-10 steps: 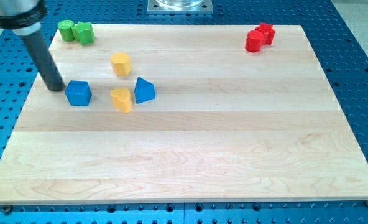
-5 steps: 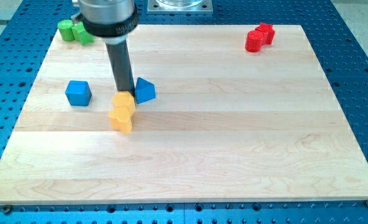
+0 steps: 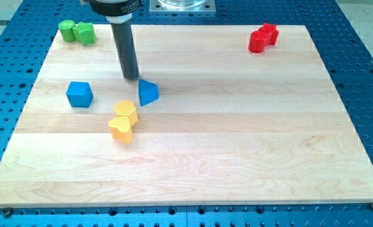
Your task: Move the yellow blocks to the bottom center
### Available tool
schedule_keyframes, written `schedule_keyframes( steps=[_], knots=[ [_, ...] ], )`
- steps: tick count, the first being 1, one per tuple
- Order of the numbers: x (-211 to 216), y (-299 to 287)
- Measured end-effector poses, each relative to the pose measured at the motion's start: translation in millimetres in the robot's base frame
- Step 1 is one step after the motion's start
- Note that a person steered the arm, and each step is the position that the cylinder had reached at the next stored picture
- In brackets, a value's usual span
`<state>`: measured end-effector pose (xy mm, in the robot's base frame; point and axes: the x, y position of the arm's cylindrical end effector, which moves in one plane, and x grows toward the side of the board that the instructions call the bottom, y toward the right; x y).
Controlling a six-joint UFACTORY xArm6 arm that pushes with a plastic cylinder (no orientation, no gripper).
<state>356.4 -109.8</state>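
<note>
Two yellow blocks (image 3: 123,120) touching, stacked diagonally, left of board centre, short chunky shapes

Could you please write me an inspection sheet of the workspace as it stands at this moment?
Surface: wooden board on a blue perforated table.
Job's things: two yellow blocks, touching, left of the board's centre, not yet at the bottom centre.
Clutter: blue cube to the view's left of them; blue wedge-like block just above and right of them; two green blocks at the top left corner; two red blocks near the top right.
Grippers: none; my tip stands above the yellow blocks, apart from them, close to the blue wedge-like block.
Cables: nothing seen.
Surroundings: metal plate at the view's top.
</note>
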Motion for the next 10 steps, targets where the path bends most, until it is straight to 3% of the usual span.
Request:
schedule_keyframes(
  steps=[1, 3, 4, 5, 6, 7, 8, 9, 10],
  knots=[
    [17.5, 3.2],
    [124.8, -5.3],
    [84.7, -20.3],
    [100.5, -29.1],
    [158.4, 11.5],
    [152.7, 41.8],
    [136.6, -22.4],
    [169.8, -31.3],
    [203.0, 22.6]
  ],
)
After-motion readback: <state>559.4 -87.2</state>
